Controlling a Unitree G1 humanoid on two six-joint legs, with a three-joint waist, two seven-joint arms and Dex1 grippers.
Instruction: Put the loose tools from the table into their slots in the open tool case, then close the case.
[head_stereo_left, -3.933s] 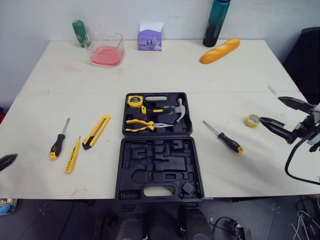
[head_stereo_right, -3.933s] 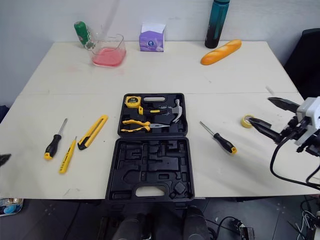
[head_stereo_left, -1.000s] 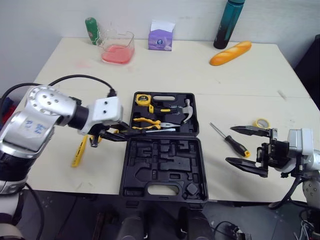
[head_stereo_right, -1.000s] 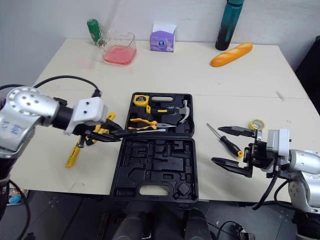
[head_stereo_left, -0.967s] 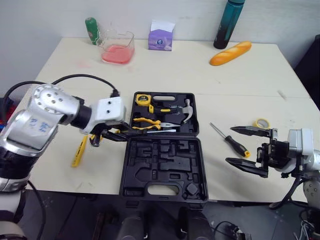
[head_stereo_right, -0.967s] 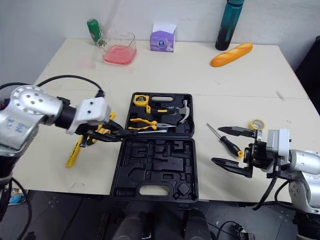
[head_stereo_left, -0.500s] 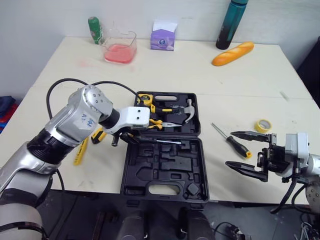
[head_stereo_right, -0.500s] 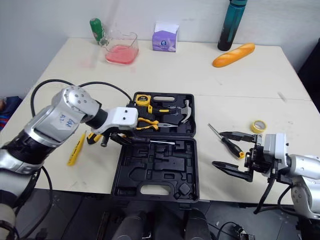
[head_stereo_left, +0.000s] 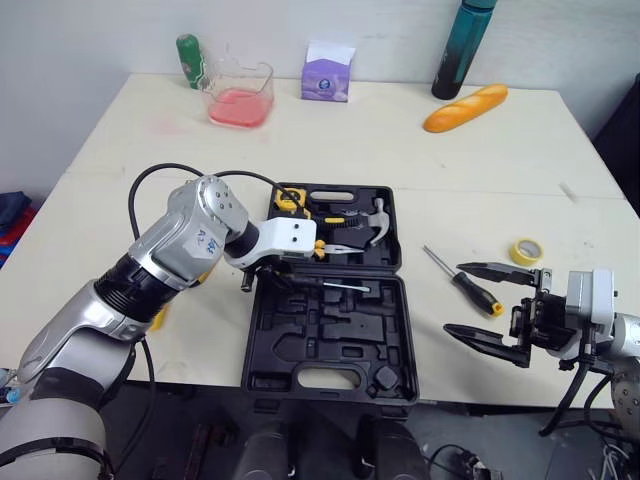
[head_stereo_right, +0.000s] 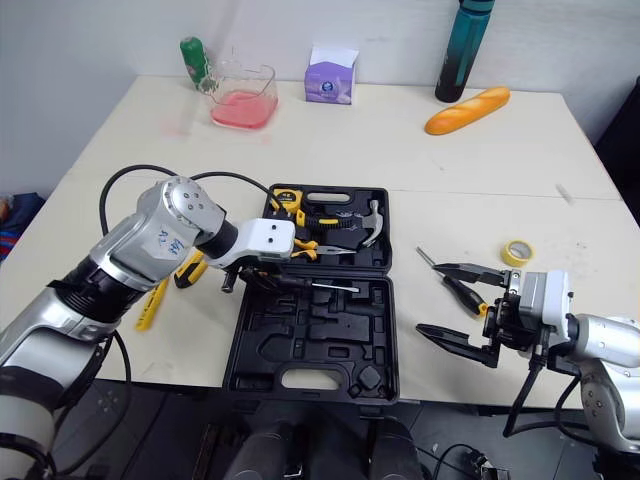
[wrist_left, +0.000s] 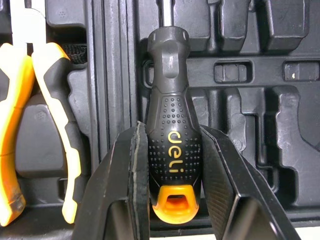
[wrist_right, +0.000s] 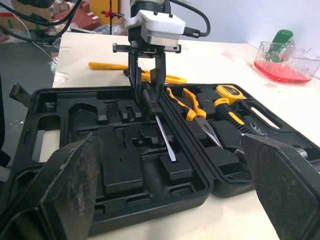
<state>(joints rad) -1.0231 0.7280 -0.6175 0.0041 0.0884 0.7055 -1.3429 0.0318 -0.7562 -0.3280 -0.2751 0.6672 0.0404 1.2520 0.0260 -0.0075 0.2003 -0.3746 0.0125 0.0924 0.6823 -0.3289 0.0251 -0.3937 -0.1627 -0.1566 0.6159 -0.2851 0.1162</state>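
Holding one screwdriver low at the open case

Left gripper (wrist_left: 171, 131): both fingers clamped tight on the dotted black handle of a screwdriver (head_stereo_left: 325, 286), orange butt toward the wrist. The shaft runs along the hinge side of the tool case (head_stereo_left: 330, 350), over its moulded near half, and points toward the robot's right. Whether it touches the tray I cannot tell.

Far half of the case, slots filled:
- one tape measure (head_stereo_left: 288, 200)
- one hammer (head_stereo_left: 378, 215)
- one pair of pliers (wrist_left: 52, 100), just beside the held handle

Right gripper (head_stereo_left: 454, 298): fingers spread wide, nothing between them, hanging off the case's right side near the front edge of the surface (head_stereo_left: 480, 170).

Loose on the surface:
- one second screwdriver (head_stereo_left: 470, 291), between the case and the right gripper, which makes two screwdrivers in all
- one yellow tape roll (head_stereo_left: 515, 254), just beyond it
- one utility knife (head_stereo_right: 190, 268) and one slim yellow tool (head_stereo_right: 152, 292), left of the case and partly behind the left arm

Back of the surface: one green bottle (head_stereo_left: 188, 60), one teal bottle (head_stereo_left: 465, 48), one glass container (head_stereo_left: 264, 85) with pink contents, one purple tissue box (head_stereo_left: 330, 72), one bread loaf (head_stereo_left: 465, 107).
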